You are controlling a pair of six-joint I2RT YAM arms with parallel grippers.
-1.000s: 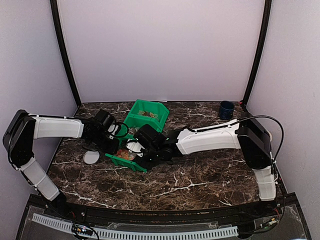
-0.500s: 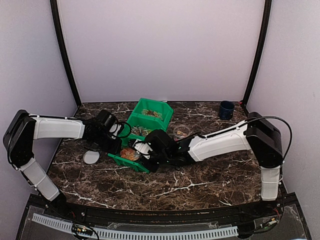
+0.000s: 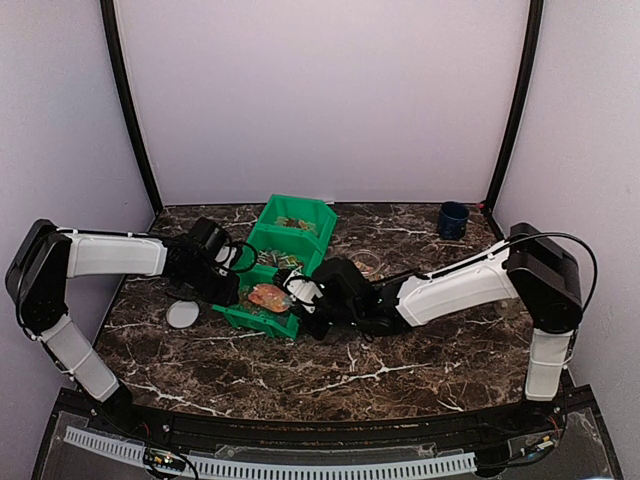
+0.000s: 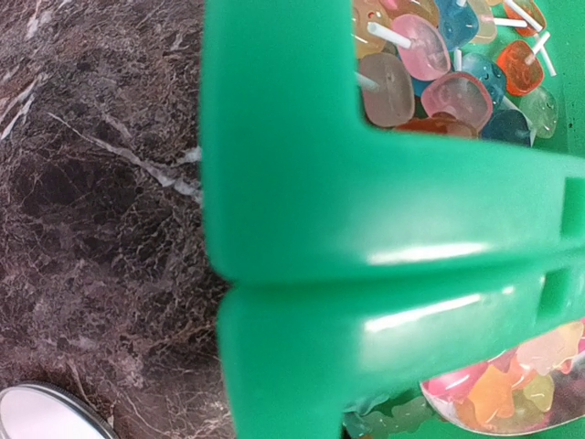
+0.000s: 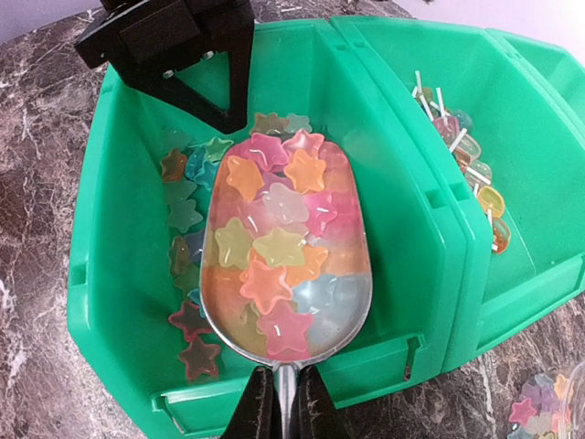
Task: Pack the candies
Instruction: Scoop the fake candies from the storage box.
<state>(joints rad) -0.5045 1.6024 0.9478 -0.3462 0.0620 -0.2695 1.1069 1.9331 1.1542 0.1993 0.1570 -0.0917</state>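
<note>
While the marble table (image 3: 400, 370) carries the green three-compartment bin (image 5: 119, 274), your left gripper (image 3: 232, 280) is clamped on the rim of the end compartment nearest you, one finger inside it. Your right gripper (image 5: 285, 416) pinches the handle of a metal scoop (image 5: 285, 373), held over that same compartment. Star-shaped candies (image 5: 274, 242) heap the scoop, and more lie loose on the compartment floor beneath. Lollipops (image 5: 462, 160) fill the middle compartment. A whitish lid (image 3: 183, 314) lies left of the bin.

A robotics lab booth: pale walls (image 3: 320, 100) and black posts (image 3: 128, 110) enclose a marble-patterned table (image 3: 400, 370), robot arms (image 3: 455, 285) mounted along the frame's bottom.
</note>
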